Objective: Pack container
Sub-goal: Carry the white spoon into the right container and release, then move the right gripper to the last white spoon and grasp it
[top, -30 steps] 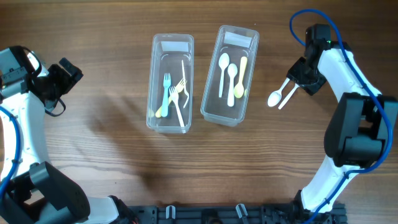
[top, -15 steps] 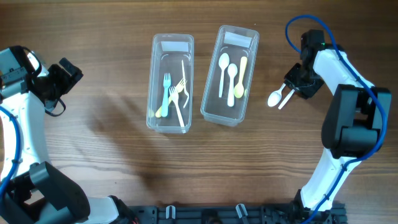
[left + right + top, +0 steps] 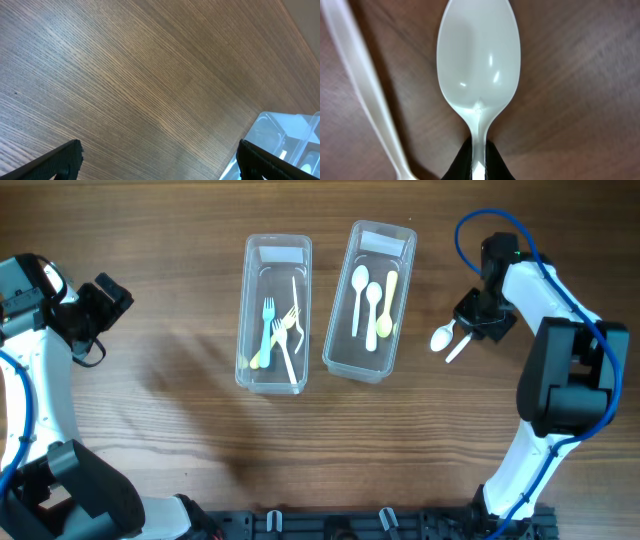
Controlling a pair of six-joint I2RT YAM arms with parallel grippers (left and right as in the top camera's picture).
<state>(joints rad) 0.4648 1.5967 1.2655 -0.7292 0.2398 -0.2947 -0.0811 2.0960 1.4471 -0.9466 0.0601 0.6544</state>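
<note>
Change: right claw [image 3: 477, 162] has edged in over the white spoon [image 3: 479, 55] and now pinches its handle. The spoon has barely shifted and sits right of both containers, beside a loose white handle [image 3: 365, 95]. Grasp looks secured; transfer is next.
Left claw [image 3: 160, 160]: apart, idle over the surface [image 3: 125, 75].
Left container [image 3: 278, 248]: forks [image 3: 268, 320].
Right container [image 3: 385, 242]: three spoons [image 3: 360, 278].
</note>
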